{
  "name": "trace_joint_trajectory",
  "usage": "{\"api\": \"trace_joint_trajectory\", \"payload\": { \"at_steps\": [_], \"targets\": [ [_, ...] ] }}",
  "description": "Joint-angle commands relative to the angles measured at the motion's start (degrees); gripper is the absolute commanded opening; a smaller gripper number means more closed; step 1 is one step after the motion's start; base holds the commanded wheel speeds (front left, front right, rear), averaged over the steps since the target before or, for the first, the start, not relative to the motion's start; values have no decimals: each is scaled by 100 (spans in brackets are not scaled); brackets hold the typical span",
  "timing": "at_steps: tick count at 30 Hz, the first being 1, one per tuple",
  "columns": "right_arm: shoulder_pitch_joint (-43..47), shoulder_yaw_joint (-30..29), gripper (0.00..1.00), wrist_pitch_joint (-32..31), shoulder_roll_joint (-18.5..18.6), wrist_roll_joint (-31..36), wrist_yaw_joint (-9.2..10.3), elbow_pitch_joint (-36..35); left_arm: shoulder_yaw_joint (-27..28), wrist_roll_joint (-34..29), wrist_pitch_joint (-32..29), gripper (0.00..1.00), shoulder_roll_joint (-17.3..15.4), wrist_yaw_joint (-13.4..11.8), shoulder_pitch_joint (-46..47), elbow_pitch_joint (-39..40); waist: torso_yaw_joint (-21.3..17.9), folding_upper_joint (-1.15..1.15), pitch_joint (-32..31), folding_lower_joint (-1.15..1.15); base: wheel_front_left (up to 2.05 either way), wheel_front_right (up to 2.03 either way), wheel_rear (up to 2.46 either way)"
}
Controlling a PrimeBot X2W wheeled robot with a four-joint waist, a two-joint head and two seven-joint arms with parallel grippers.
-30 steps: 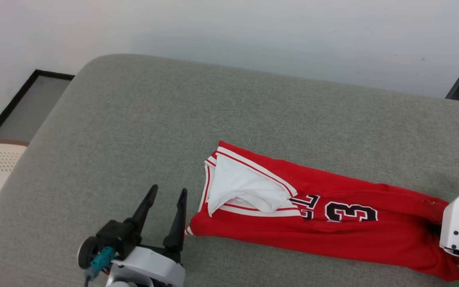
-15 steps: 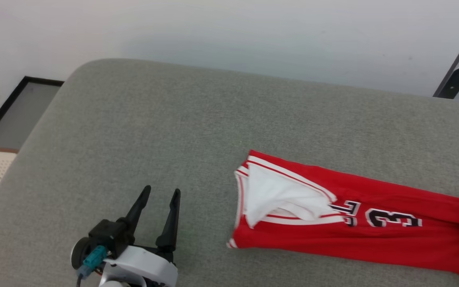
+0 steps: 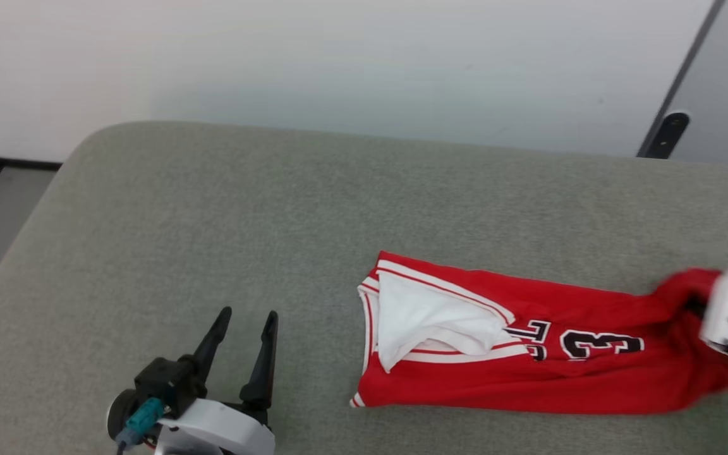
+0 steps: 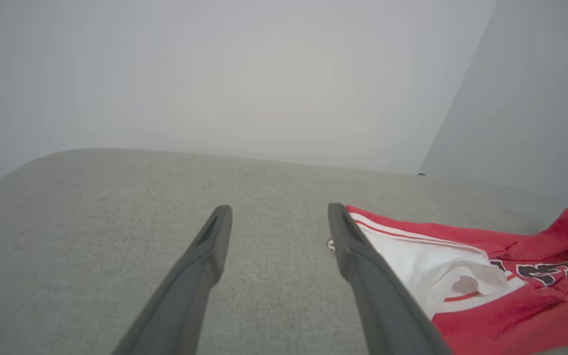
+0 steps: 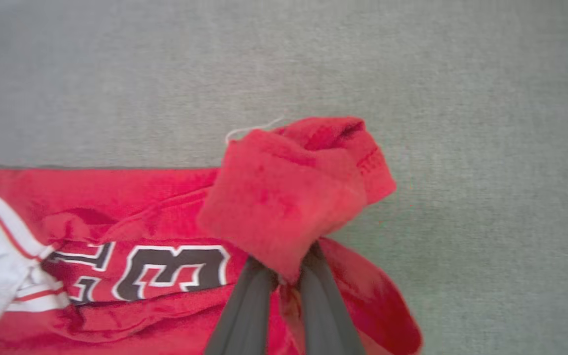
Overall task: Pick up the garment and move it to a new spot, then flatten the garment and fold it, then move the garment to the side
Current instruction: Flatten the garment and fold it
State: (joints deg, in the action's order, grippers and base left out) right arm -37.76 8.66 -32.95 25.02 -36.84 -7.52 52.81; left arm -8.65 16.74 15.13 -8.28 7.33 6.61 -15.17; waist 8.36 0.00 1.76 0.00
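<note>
From the head view I saw the garment [image 3: 528, 354] stretched long across the grey cushion [image 3: 212, 221]. My left gripper [image 3: 242, 328] stood wide open and empty, apart from its white-sleeved end. The right wrist view showed what the head view blurred: my right gripper [image 5: 284, 268] was pinched shut on the garment's lifted red hem.

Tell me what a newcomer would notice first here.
The red jersey with a white sleeve and a black 3 lies stretched across the grey cushion, right of centre. The right gripper is shut on its bunched right-hand end; the left gripper stands open, apart from the sleeve end.
</note>
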Motion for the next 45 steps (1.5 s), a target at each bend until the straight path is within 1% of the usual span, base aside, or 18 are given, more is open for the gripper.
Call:
{"api": "trace_joint_trajectory", "payload": {
  "at_steps": [1, 4, 8, 15, 18, 23, 25, 30, 33, 37, 41, 43, 44, 45],
  "targets": [
    [-45, 1, 0, -20, -105, -24, 7, -76, 9, 30, -2, 100, 8, 22, -49, -1, -94, 0, -90, 0, 0, 0, 0],
    [-79, -52, 0, -200, -441, -30, 7, -435, -22, 55, -2, 100, 41, 22, -43, -35, -131, 0, -148, 0, 0, 0, 0],
    [-34, -98, 0, -451, -932, 186, 7, -918, -115, 104, -2, 100, 77, 22, -14, -111, -75, 0, -220, 0, 0, 0, 0],
    [140, -285, 0, -838, -1847, 775, 7, -1664, -294, 211, -2, 100, 139, 22, 94, -224, 205, 0, -291, 0, 0, 0, 0],
    [249, -274, 0, -944, -2080, 1039, 7, -1836, -379, 272, -2, 100, 159, 22, 146, -283, 398, 0, -298, 0, 0, 0, 0],
    [377, -123, 0, -1014, -2212, 1248, 7, -1899, -543, 374, -2, 100, 169, 23, 266, -380, 721, 0, -307, 0, 0, 0, 0],
    [434, 47, 0, -968, -2221, 1037, 7, -1836, -609, 416, -2, 100, 184, 23, 286, -422, 848, 0, -311, 0, 0, 0, 0],
    [440, 636, 0, -721, -2221, 846, 7, -1546, -721, 504, -2, 100, 197, 23, 326, -512, 1090, 0, -312, 0, 0, 0, 0],
    [350, 935, 0, -534, -2217, 840, 7, -1242, -782, 542, -2, 100, 217, 23, 363, -552, 1194, 0, -308, 0, 0, 0, 0],
    [184, 1257, 0, -332, -2218, 1061, 7, -706, -851, 598, -2, 100, 237, 23, 387, -617, 1286, 0, -319, 0, 0, 0, 0],
    [-14, 1397, 0, -186, -2215, 1144, 7, -194, -878, 646, -2, 100, 243, 23, 416, -670, 1334, 0, -332, 0, 0, 0, 0],
    [-85, 1425, 0, -119, -2217, 1079, 7, 27, -882, 673, -2, 100, 245, 23, 438, -677, 1346, 0, -339, 0, 0, 0, 0],
    [-134, 1476, 7, -91, -2217, 1091, 7, 134, -888, 690, -2, 100, 240, 23, 441, -686, 1346, 0, -344, 0, 0, 0, 0],
    [-177, 1519, 45, -62, -2217, 1065, 7, 205, -891, 694, -2, 100, 231, 23, 438, -690, 1343, 0, -348, 0, 0, 0, 0]
  ]
}}
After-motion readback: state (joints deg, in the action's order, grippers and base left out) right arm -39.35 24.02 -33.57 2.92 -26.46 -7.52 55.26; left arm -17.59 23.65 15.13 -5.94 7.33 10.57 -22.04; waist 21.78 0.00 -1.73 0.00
